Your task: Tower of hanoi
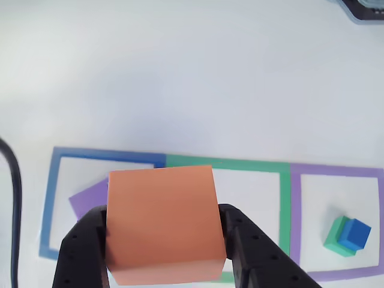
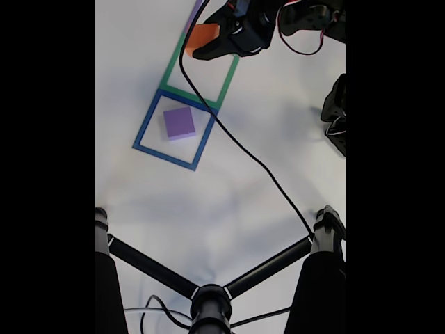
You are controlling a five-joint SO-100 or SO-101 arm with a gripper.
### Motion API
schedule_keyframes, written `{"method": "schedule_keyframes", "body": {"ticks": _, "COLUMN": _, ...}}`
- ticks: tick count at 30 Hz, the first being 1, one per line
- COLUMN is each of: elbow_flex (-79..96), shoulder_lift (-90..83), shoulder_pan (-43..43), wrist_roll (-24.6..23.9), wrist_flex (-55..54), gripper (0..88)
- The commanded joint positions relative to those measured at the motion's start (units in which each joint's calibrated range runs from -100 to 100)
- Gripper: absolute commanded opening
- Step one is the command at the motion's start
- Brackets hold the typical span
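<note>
My gripper (image 1: pixel 165 240) is shut on the orange block (image 1: pixel 162 223), its black fingers (image 1: pixel 81 249) pressing both sides, held above the blue and green tape squares. The purple slab (image 1: pixel 88 200) lies in the blue tape square, partly hidden behind the orange block. In the purple tape square the small blue cube (image 1: pixel 356 234) sits on the green block (image 1: pixel 337 237). From the fixed view, the gripper (image 2: pixel 201 42) holds the orange block (image 2: pixel 200 35) over the green tape square, and the purple slab (image 2: pixel 180 122) lies flat in the blue square.
A black cable (image 2: pixel 240 142) runs across the white table from the arm to a black tripod stand (image 2: pixel 208 303) at the bottom. Another black cable (image 1: pixel 13 198) curves along the left edge. A dark device (image 2: pixel 336 115) sits at the right.
</note>
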Motion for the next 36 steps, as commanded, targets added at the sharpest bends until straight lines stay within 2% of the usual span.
{"method": "schedule_keyframes", "body": {"ticks": 1, "elbow_flex": -10.8, "shoulder_lift": -4.9, "shoulder_pan": -4.2, "wrist_roll": 0.0, "wrist_flex": 11.7, "gripper": 10.1}}
{"method": "schedule_keyframes", "body": {"ticks": 9, "elbow_flex": -13.5, "shoulder_lift": -9.3, "shoulder_pan": -8.8, "wrist_roll": 0.0, "wrist_flex": 20.4, "gripper": 9.8}}
{"method": "schedule_keyframes", "body": {"ticks": 15, "elbow_flex": -5.7, "shoulder_lift": -9.3, "shoulder_pan": -8.6, "wrist_roll": 0.0, "wrist_flex": 14.3, "gripper": 9.5}}
{"method": "schedule_keyframes", "body": {"ticks": 18, "elbow_flex": 3.0, "shoulder_lift": -9.3, "shoulder_pan": -8.2, "wrist_roll": 0.0, "wrist_flex": 5.3, "gripper": 9.5}}
{"method": "schedule_keyframes", "body": {"ticks": 27, "elbow_flex": 32.4, "shoulder_lift": -4.1, "shoulder_pan": -9.1, "wrist_roll": 0.0, "wrist_flex": -37.1, "gripper": 9.4}}
{"method": "schedule_keyframes", "body": {"ticks": 36, "elbow_flex": 41.6, "shoulder_lift": 13.9, "shoulder_pan": -12.7, "wrist_roll": 0.0, "wrist_flex": -68.1, "gripper": 9.2}}
